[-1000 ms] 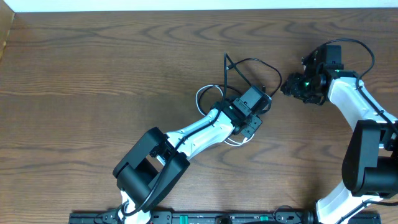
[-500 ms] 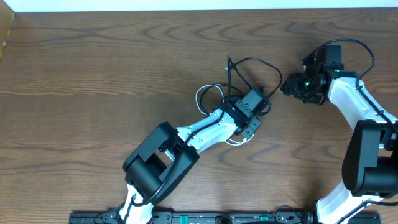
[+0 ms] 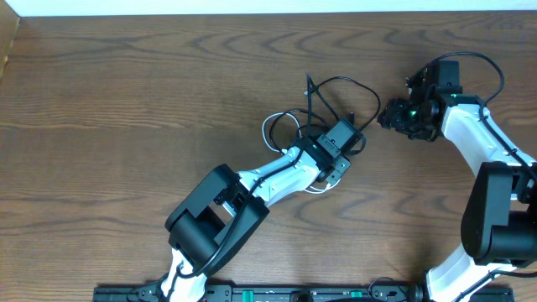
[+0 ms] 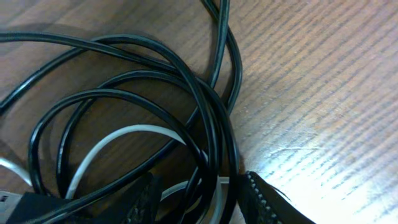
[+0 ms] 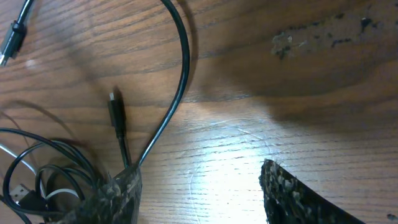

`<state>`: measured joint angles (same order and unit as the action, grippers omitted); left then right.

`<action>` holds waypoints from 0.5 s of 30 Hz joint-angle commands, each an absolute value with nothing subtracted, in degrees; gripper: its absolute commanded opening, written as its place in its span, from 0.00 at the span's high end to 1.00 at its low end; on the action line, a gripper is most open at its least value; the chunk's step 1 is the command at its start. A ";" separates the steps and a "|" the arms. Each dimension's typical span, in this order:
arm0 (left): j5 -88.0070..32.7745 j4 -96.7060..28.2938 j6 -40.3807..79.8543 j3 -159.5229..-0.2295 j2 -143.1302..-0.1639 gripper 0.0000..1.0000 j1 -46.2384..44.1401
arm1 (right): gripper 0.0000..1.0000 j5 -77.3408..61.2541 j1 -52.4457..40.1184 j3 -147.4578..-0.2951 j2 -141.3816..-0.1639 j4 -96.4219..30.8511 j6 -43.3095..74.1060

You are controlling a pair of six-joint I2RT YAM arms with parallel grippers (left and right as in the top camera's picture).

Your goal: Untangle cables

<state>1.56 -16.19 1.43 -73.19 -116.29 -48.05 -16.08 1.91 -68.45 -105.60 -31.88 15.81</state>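
Observation:
The cables lie tangled at mid-table: the black cable (image 3: 344,80) loops toward the far side, and the white cable (image 3: 267,127) curls out to the left. My left gripper (image 3: 352,144) sits on the tangle. In the left wrist view, black loops (image 4: 205,106) cross a white strand (image 4: 124,134). The left gripper (image 4: 199,202) is open, with black and white strands lying loosely between its fingers (image 4: 264,202). My right gripper (image 3: 388,117) is open just right of the tangle, over bare wood (image 5: 199,196). A black strand (image 5: 180,68) and a small plug (image 5: 115,112) lie beside its left finger.
The dark wooden table (image 3: 126,101) stretches wide to the left and far side. A second plug end (image 5: 13,37) lies at the upper left of the right wrist view. The left arm's elbow (image 3: 214,214) stands near the front edge.
The left gripper's jaws have spread apart over the tangle, and the left arm's elbow has shifted right. The white loop has edged slightly left. The right arm has not moved.

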 commanded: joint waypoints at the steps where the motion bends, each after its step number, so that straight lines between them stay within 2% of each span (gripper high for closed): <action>1: 5.72 -15.84 1.08 -72.42 -116.97 0.69 -47.97 | 0.42 -16.23 1.21 -68.14 -105.82 -31.68 16.27; 3: 5.78 -15.59 1.08 -72.42 -116.97 0.75 -47.97 | 0.42 -16.23 1.06 -68.14 -105.82 -31.66 16.27; 5: 5.37 -15.51 1.10 -72.42 -116.97 0.90 -47.97 | 0.41 -16.23 1.02 -68.14 -105.82 -31.62 16.27; 6: 5.30 -15.53 1.10 -72.42 -116.97 0.92 -47.97 | 0.42 -16.23 1.02 -68.14 -105.82 -31.59 16.27; 10: 5.19 -15.51 1.30 -72.53 -116.40 0.92 -47.79 | 0.42 -17.56 1.02 -68.14 -105.82 -31.48 16.23; 15: 0.67 -15.57 3.31 -72.84 -111.68 0.92 -46.30 | 0.39 -26.68 1.04 -68.14 -105.82 -30.70 11.25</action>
